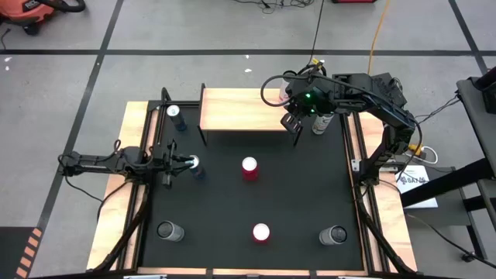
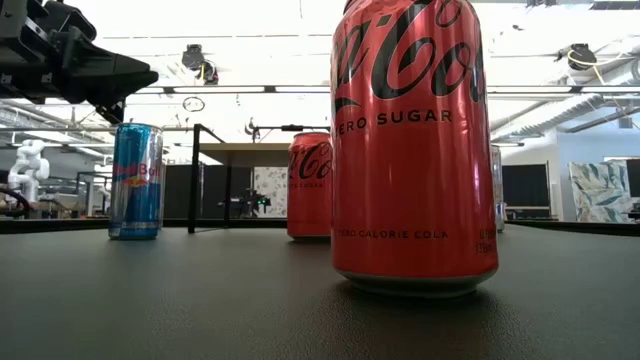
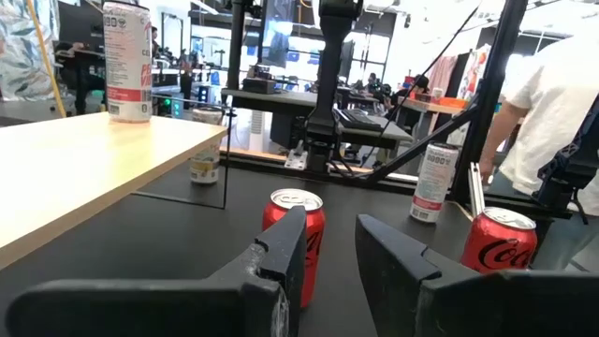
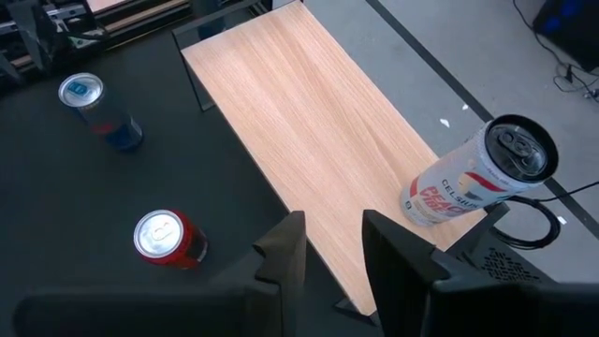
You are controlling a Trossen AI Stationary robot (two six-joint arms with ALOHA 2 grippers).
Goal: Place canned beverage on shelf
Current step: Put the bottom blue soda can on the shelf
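The right gripper [image 1: 293, 124] hangs over the near right corner of the shelf [image 1: 240, 108], its fingers a narrow gap apart and holding nothing. Just beyond it, a white can [image 4: 477, 178] stands on the shelf's right end. The left gripper [image 1: 172, 161] waits at the table's left side, likewise slightly parted and unladen, a blue can [image 1: 194, 165] just below its tips.

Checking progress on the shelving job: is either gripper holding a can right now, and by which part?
Neither. The right gripper hangs empty above the shelf, apart from the white can standing there; the left gripper is empty too.
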